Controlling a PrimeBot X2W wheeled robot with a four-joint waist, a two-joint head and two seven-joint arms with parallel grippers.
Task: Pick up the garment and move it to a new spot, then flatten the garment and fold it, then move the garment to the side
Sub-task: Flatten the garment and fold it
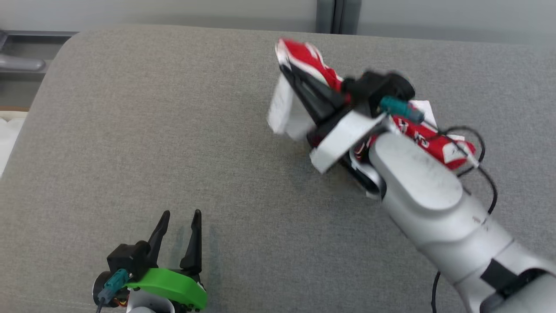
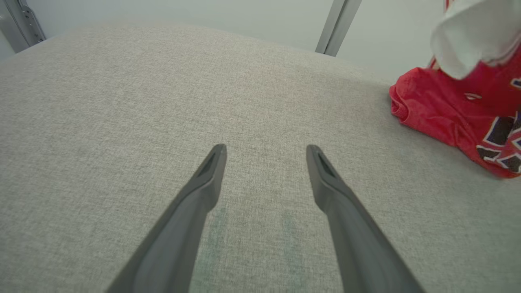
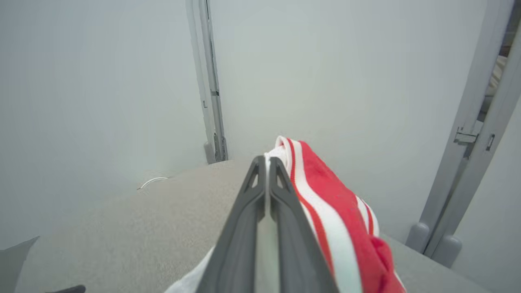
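My right claw (image 1: 287,73) is pinched shut on an edge of the red-and-white jersey garment (image 1: 438,145), its bulk lying on the grey fabric surface (image 1: 152,130). That thin pinch may slip as the weight drags; my left claw (image 1: 180,215) hangs open.

Counter (image 1: 152,130): left and centre are bare grey fabric, open from near edge to far edge. This is the widest free lane.

Left gripper (image 1: 181,213) sits near-left with its fingers spread. There is bare counter ahead of it and between its tips.

Obstacles, right half:
- Garment (image 1: 319,69), red and white and bunched. One part is lifted off the surface, pinched between the closed fingers of the right gripper (image 1: 287,71); the rest is heaped on the counter beside the right forearm (image 1: 417,174).
- The forearm runs diagonally in from the near-right corner and blocks that side.
- Black cable (image 1: 483,148) loops out beside it.

Behind the far edge is a wall with an upright grey post (image 1: 336,16). A metal rail (image 1: 21,63) lies off the far-left corner.
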